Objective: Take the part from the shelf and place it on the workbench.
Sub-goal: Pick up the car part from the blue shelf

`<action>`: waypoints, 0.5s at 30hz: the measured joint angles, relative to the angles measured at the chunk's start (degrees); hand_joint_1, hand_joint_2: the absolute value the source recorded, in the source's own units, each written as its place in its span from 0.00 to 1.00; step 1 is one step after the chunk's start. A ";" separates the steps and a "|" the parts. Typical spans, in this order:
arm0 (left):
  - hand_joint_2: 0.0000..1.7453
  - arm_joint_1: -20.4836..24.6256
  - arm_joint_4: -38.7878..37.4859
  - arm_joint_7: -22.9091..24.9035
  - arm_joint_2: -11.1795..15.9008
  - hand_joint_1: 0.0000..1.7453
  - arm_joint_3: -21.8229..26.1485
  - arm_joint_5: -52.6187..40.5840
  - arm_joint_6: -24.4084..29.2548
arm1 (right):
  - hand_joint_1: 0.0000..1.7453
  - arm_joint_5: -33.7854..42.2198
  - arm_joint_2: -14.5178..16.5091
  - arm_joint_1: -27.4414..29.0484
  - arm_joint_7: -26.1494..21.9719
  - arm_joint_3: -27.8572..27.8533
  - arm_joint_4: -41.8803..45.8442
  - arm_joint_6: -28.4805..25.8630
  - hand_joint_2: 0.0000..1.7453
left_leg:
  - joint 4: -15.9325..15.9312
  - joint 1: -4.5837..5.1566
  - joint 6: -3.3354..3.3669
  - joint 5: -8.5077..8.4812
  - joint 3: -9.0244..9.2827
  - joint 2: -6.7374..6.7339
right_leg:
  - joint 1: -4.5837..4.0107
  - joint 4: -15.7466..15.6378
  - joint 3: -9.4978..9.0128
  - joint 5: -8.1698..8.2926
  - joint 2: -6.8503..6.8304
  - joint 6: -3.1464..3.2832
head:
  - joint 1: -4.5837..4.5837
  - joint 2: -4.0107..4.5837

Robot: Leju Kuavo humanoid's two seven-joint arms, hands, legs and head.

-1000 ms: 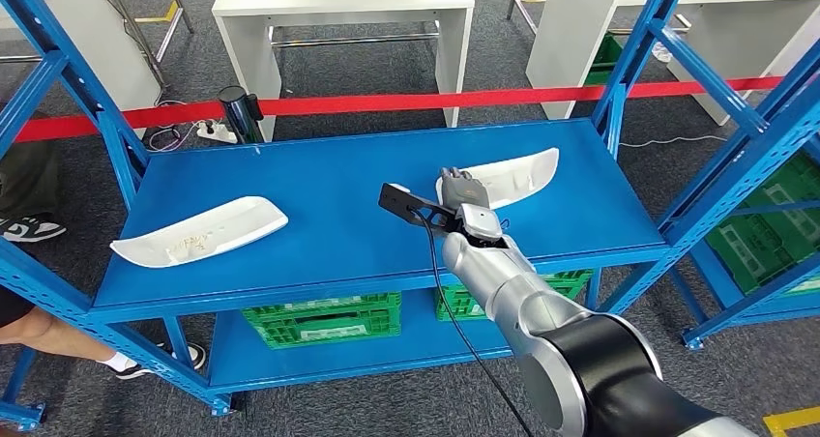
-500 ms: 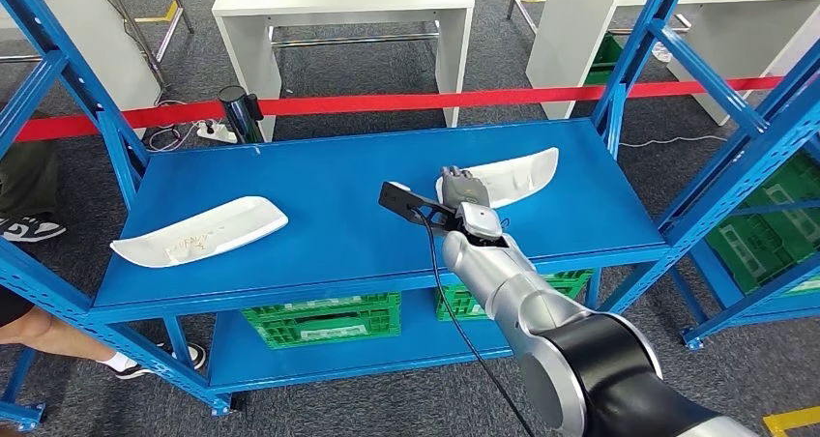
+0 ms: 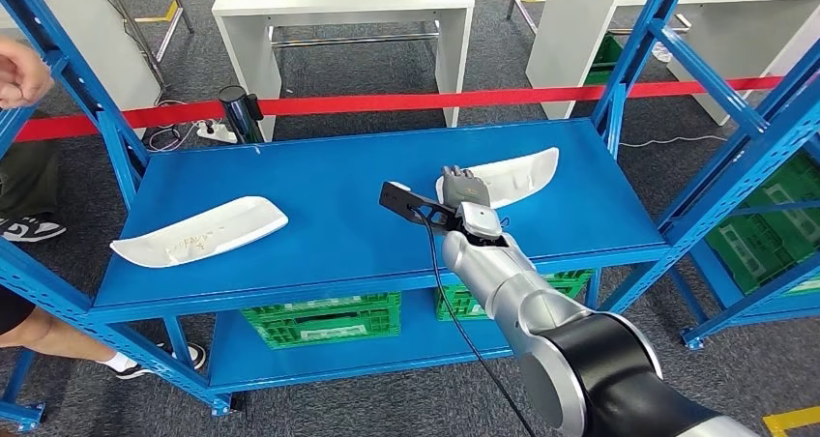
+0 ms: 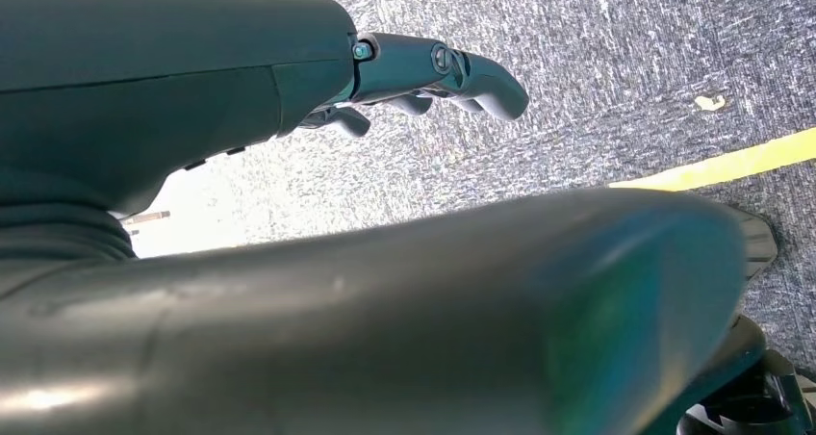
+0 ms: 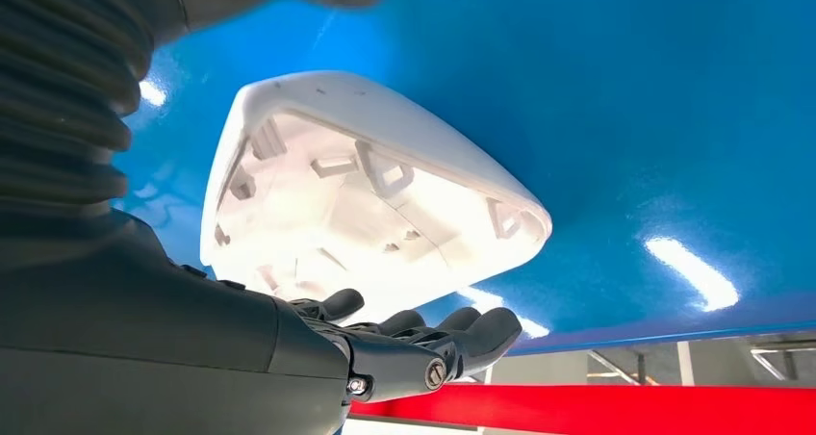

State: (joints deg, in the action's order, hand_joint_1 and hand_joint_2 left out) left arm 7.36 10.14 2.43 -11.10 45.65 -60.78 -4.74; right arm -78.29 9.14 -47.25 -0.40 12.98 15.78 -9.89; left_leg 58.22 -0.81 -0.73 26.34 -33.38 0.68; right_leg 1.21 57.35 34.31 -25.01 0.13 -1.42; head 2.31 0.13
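The blue shelf [image 3: 319, 219] served as the anchor for everything here. On its top deck, toward the right rear corner, lay the white moulded part [image 3: 517, 174], a long curved shell with one tapered end, resting hollow side up. The right wrist view showed that hollow [image 5: 370, 199]: a thin wall around a pale interior set with small raised clips and ribs. A light, rigid plastic piece by the look of it, probably easy to tip if taken at one end only.

The right hand [image 3: 460, 188] sat at the near, left end of that part, fingers [image 5: 462, 329] extended and slightly spread along its rim. They were at the edge, but whether they touched it could not be told; nothing was clasped, so the hand read as open and empty. That placement fits a reach for the narrow end, where the wall offers something to hook under.

A second white part [image 3: 201, 229] lay at the shelf's front left, well apart from the hand. Green crates [image 3: 322, 319] stood on the deck below.

The left hand [image 4: 433, 69] hung over grey carpet, its fingers curled loosely around nothing. A person's hand [image 3: 19, 72] showed beyond the shelf's left upright.

The part was not yet lifted.
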 joint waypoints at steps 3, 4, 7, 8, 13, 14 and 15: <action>0.00 0.00 0.00 0.00 0.00 0.00 0.02 0.00 0.00 | 0.99 0.06 0.00 -0.02 0.05 0.00 0.00 0.05 1.00 | 0.00 0.00 0.00 0.00 0.00 0.00 | 0.00 0.00 0.00 0.00 0.00 0.00 | 0.00 0.00; 0.00 0.00 0.00 -0.01 0.00 0.00 0.02 -0.01 0.00 | 1.00 0.07 0.00 -0.03 0.10 0.00 0.00 0.05 1.00 | 0.00 0.00 0.00 0.00 0.00 0.00 | 0.00 0.00 0.00 0.00 0.00 0.00 | -0.01 0.00; 0.00 0.00 0.00 -0.01 0.00 0.00 0.03 -0.07 0.00 | 1.00 0.05 0.00 -0.03 0.24 0.00 0.01 0.02 1.00 | 0.00 0.00 0.00 0.00 0.00 0.00 | 0.00 0.00 0.00 0.00 0.00 0.00 | -0.01 0.00; 0.00 0.00 0.00 -0.01 0.00 0.00 0.03 -0.08 0.00 | 1.00 0.05 0.00 -0.03 0.27 0.00 0.01 0.02 1.00 | 0.00 0.00 0.00 0.00 0.00 0.00 | 0.00 0.00 0.00 0.00 0.00 0.00 | -0.01 0.00; 0.00 0.00 0.00 0.02 0.01 0.00 0.04 -0.09 0.00 | 1.00 0.02 0.00 -0.03 0.40 0.00 0.00 0.10 1.00 | 0.00 0.00 0.00 0.00 -0.01 0.00 | 0.00 0.00 0.01 0.00 0.00 0.00 | 0.00 0.00; 0.00 0.00 0.00 0.02 0.01 0.00 0.05 -0.09 0.00 | 1.00 -0.01 0.00 -0.03 0.41 0.00 0.00 0.14 1.00 | 0.00 0.00 0.00 0.00 -0.01 0.00 | 0.00 0.00 0.01 0.00 0.00 0.00 | -0.01 0.00; 0.00 0.00 0.00 0.02 0.02 0.00 0.07 -0.09 0.00 | 1.00 -0.05 0.00 -0.04 0.43 0.00 0.00 0.16 1.00 | 0.00 0.00 0.00 0.00 -0.01 0.00 | 0.00 0.00 0.01 0.00 0.00 0.00 | -0.01 0.00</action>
State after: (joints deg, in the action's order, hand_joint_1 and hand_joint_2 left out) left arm 7.36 10.14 2.45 -11.09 45.72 -60.87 -4.74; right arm -78.34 9.14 -47.28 0.03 12.98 15.78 -9.73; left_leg 58.22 -0.81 -0.73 26.34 -33.39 0.68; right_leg 1.21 57.35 34.32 -25.01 0.13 -1.42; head 2.29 0.13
